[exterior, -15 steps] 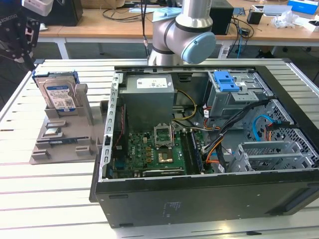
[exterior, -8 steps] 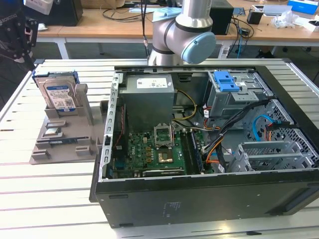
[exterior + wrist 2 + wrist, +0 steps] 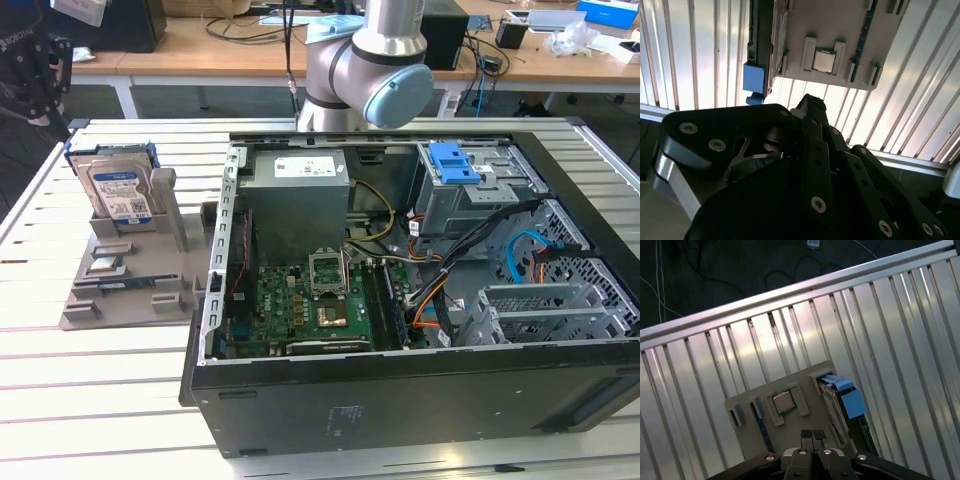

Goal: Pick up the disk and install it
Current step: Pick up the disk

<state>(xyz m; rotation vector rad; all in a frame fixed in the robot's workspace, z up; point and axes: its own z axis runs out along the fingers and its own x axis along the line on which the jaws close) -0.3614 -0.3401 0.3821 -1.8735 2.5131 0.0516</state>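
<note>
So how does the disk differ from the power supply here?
The disk stands on edge in the grey holder outside the case; the power supply sits inside it. The disk is smaller and blue-edged; the power supply is bigger and grey. Both carry labels.

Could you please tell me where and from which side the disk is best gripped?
Probably across its top edge, pads on its flat faces, coming from above: the disk stands nearly upright in the grey holder, which covers its lower part and leaves the top free.
</note>
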